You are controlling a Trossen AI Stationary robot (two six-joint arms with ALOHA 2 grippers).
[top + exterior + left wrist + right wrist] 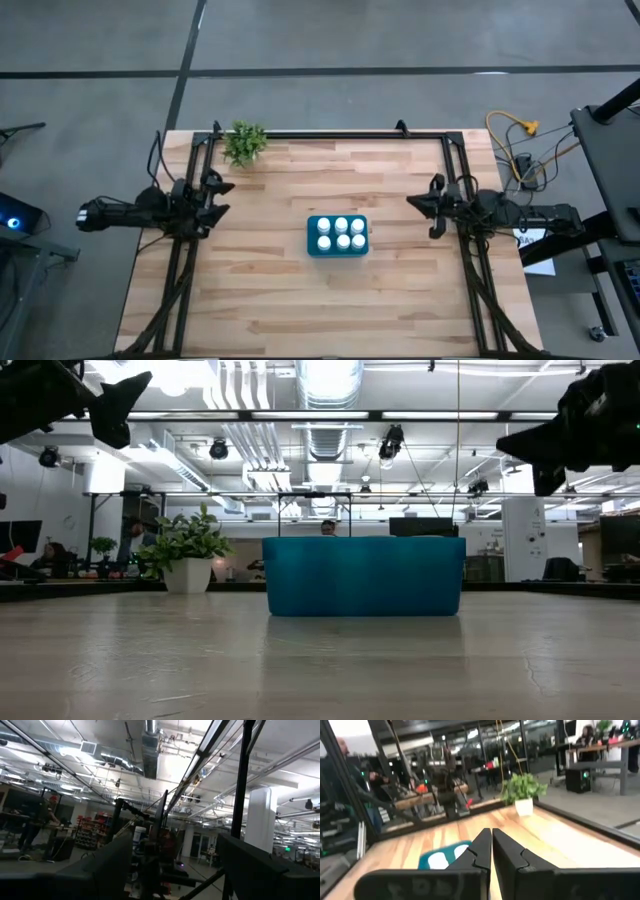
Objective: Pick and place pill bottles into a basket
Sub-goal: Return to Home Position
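The teal-blue basket (312, 240) stands at the middle of the wooden table and shows in the low view (365, 575) as well. Several white pill bottles (340, 233) stand upright inside it, caps up. My left gripper (222, 197) hovers open and empty over the table's left edge, raised well above the top (175, 865). My right gripper (415, 203) hovers shut and empty over the table's right edge, its fingers closed together (491, 837) and pointing toward the basket (427, 857).
A small green plant in a white pot (245, 142) stands at the table's far left corner. A black frame (330, 135) runs along the far and side edges. Bare wood lies all round the basket. People and benches show in the room beyond.
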